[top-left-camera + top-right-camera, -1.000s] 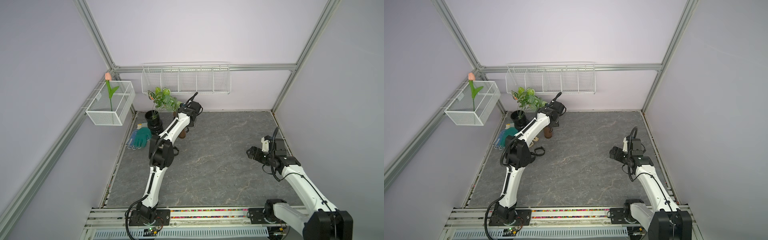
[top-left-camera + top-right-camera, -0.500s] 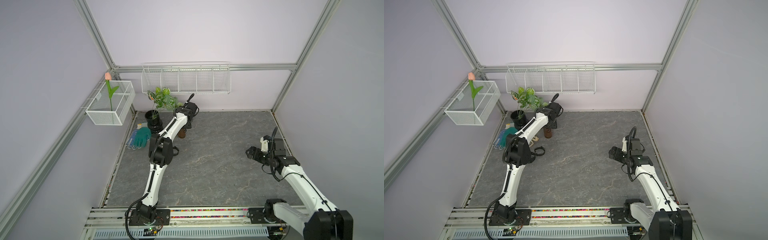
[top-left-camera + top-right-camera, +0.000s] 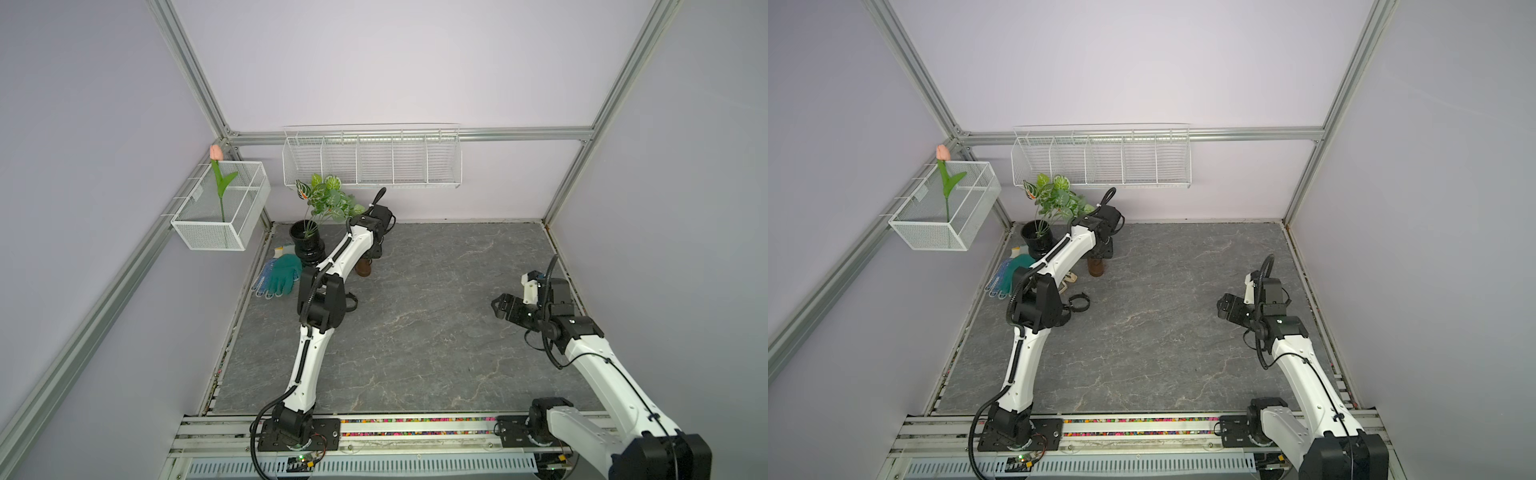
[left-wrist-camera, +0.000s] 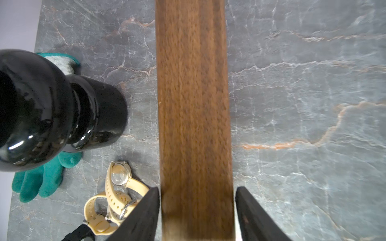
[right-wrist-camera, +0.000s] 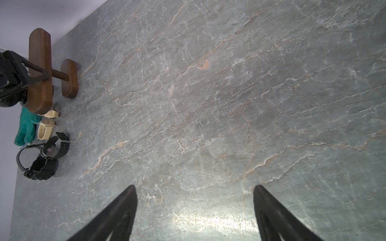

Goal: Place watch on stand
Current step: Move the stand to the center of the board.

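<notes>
Top views, stand: only one brown end of the stand (image 3: pixel 365 269) shows on the desk (image 3: pixel 436 332); the left arm covers the rest.
Top views, left pincer: the left pincer (image 3: pixel 1104 249) hangs directly over the stand, and its fingers are hidden from here.
Top views, clutter: a black ribbed vase (image 3: pixel 307 245) with a leafy plant (image 3: pixel 328 199) is just beside the stand. A green glove (image 3: pixel 282 272) lies on the vase's far side from the stand.
Top views, watches: cream watches (image 3: pixel 1069 280) and a black watch (image 3: pixel 1079 302) lie on the desk near the stand.
Top views, right pincer: the right pincer (image 3: pixel 498 305) hovers well apart from the stand, across the desk.
Left wrist, stand: the stand (image 4: pixel 194 104) runs lengthwise between the two fingers (image 4: pixel 146 208), which sit close along its long edges. I cannot tell whether they press it.
Left wrist, surroundings: the vase (image 4: pixel 41 104) stands just beside the stand with the glove (image 4: pixel 41 179) behind it. The cream watches (image 4: pixel 119 177), tangled together, lie near the stand beside one finger.
Right wrist, right pincer: its fingers are spread wide, gripping nothing, above the desk (image 5: pixel 229 104).
Right wrist, stand: the stand (image 5: pixel 39 52) is well apart from this pincer, its long bar on a post above an oval foot. A finger of the left pincer crosses the bar.
Right wrist, watches: the cream watches (image 5: pixel 45 129) lie just past one end of the stand, and the black watch (image 5: pixel 49 153) lies a little farther from it.
</notes>
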`<state>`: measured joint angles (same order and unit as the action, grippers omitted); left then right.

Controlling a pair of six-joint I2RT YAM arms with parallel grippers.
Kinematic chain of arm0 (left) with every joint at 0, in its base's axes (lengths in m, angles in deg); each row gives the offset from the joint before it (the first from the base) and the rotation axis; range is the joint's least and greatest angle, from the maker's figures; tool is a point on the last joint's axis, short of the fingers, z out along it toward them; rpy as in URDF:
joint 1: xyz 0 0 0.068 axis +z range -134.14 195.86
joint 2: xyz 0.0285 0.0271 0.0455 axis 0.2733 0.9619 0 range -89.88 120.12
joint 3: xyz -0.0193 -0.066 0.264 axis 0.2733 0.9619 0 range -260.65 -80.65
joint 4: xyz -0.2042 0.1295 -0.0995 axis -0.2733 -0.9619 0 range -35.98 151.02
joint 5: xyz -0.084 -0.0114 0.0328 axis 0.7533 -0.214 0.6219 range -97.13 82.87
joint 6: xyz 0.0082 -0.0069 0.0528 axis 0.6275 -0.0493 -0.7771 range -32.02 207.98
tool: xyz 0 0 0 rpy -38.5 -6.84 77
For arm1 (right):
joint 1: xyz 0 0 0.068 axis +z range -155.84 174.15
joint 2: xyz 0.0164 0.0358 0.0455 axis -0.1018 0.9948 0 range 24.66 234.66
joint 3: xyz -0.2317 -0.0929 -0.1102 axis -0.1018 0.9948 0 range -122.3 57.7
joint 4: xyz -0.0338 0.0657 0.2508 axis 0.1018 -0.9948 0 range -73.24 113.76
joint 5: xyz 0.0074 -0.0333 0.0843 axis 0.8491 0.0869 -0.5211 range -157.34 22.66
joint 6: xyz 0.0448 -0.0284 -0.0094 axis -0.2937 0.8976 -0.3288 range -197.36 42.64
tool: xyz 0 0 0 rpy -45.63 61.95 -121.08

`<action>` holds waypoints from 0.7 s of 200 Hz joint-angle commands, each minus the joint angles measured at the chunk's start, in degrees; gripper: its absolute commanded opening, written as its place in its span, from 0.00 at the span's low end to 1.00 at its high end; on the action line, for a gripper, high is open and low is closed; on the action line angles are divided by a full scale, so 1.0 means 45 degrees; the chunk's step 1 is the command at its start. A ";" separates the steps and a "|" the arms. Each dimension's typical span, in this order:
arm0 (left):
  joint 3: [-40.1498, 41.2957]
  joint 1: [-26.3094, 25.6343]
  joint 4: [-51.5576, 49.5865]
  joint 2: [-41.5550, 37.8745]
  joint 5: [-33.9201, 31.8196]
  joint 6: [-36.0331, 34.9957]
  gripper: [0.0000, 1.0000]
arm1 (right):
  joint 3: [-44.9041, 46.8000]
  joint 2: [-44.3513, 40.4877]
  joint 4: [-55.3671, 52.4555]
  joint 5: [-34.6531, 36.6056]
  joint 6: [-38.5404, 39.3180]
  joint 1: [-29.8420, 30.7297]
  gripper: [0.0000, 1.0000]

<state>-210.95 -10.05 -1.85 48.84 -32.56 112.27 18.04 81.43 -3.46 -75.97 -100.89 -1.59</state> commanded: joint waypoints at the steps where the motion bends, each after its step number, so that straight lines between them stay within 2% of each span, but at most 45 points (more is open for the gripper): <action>1: -0.0371 0.0140 -0.0252 0.0360 -0.0043 0.0059 0.60 | 0.0277 -0.0330 -0.0121 0.0027 0.0169 0.0094 0.88; 7: -0.0379 0.0157 -0.0262 0.0366 -0.0062 0.0034 0.59 | 0.0295 -0.0351 -0.0118 0.0014 0.0170 0.0091 0.88; 15: -0.0400 0.0200 -0.0260 0.0409 -0.0079 0.0103 0.51 | 0.0327 -0.0389 -0.0129 0.0049 0.0170 0.0090 0.88; 23: -0.0453 0.0230 -0.0286 0.0442 0.0046 0.0111 0.48 | 0.0383 -0.0427 -0.0132 0.0114 0.0151 0.0090 0.89; 69: -0.0028 0.0139 -0.0057 0.0011 0.0418 -0.0170 0.45 | 0.0551 -0.0642 -0.0213 0.0156 0.0131 0.0110 0.88; 114: 0.2268 -0.0850 0.1549 -0.1365 0.0645 -0.1898 0.44 | 0.0474 -0.0912 -0.0379 0.0513 0.0055 0.0110 0.89; 140: 0.4290 -0.1597 0.2942 -0.2560 0.0950 -0.3192 0.43 | 0.0492 -0.1159 -0.0518 0.0731 -0.0005 0.0118 0.88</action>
<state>-197.62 -13.39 6.52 42.24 -31.36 104.78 19.70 77.70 -4.71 -74.22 -100.94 -1.51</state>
